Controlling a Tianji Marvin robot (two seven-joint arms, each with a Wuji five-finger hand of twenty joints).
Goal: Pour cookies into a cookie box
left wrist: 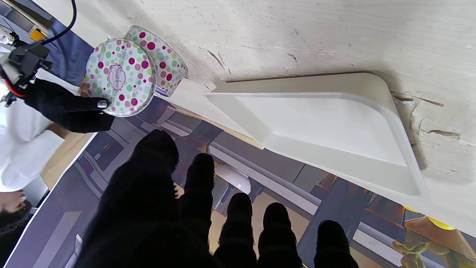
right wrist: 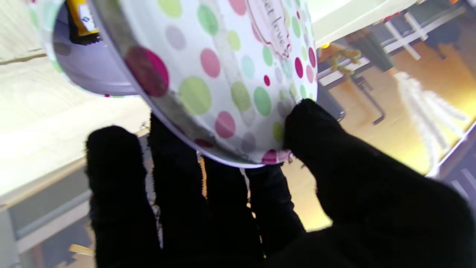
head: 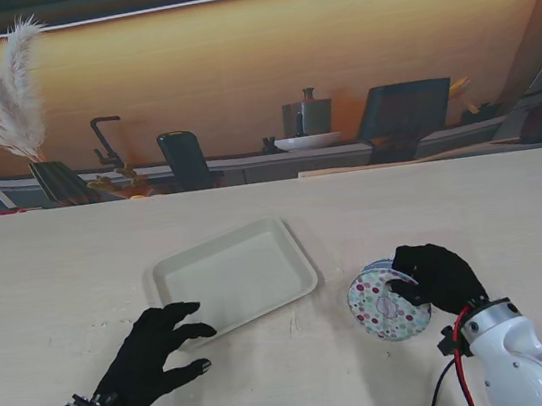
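Pale wood surface (head: 453, 208), kitchen backdrop beyond. Our right hand (head: 439, 276) grips dotted lid (head: 387, 306), tilted off tin (left wrist: 163, 59), right of empty tray (head: 236, 277); left hand (head: 156, 355) spread w/ nothing held. Tin contents barely visible.

Stand view: lid (head: 387, 302) hides the tin (head: 380, 270) mouth; contents can't be told. Right hand (head: 441, 277) fingers partly hidden behind the lid. Both forearms cut off at the frame edge.

Left wrist view: left hand (left wrist: 178, 208) cut off at the frame edge; tray (left wrist: 383, 93) far rim partly out of sight.

Right wrist view: lid blurred, cut off at the frame edge, label only partly legible. A yellow-black item (right wrist: 82, 16) inside the tin, cropped, too blurred to identify.
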